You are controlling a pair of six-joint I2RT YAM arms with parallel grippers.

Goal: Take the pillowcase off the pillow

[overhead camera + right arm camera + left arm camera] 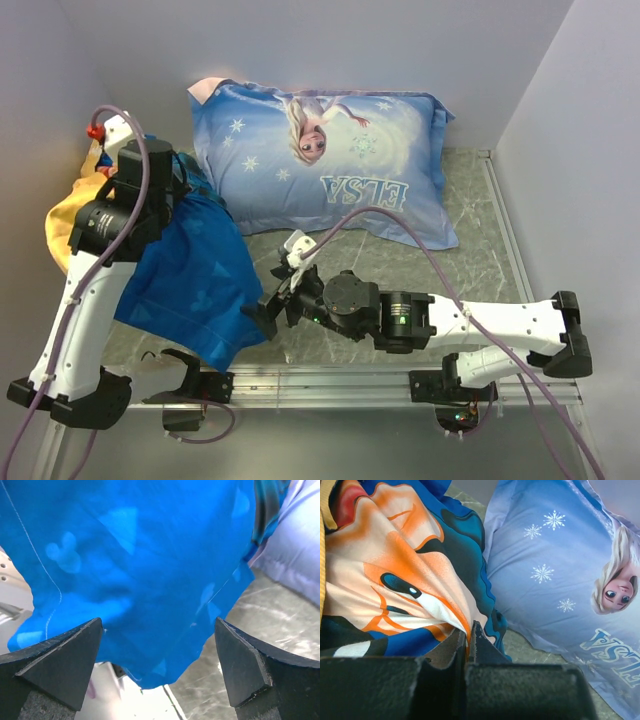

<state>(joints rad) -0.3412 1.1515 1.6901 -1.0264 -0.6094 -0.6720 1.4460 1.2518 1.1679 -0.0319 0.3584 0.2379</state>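
Note:
The pillowcase (190, 280) hangs as a blue sheet from my raised left gripper (160, 185); its yellow side bunches at the far left (68, 215). In the left wrist view the jaws (468, 632) are shut on a fold of the pillowcase (395, 555), with the orange and white Mickey face showing. My right gripper (262, 305) is open beside the sheet's lower right edge. In the right wrist view the blue pillowcase (140, 555) hangs just beyond the open right gripper (159, 625), not between the fingertips. The white pillow is hidden or out of view.
The light blue Elsa-print pillow (330, 160) lies at the back centre, right of the hanging fabric; it also shows in the left wrist view (560, 570) and the right wrist view (295, 555). Grey walls close three sides. The metal rail (330, 378) marks the table's near edge.

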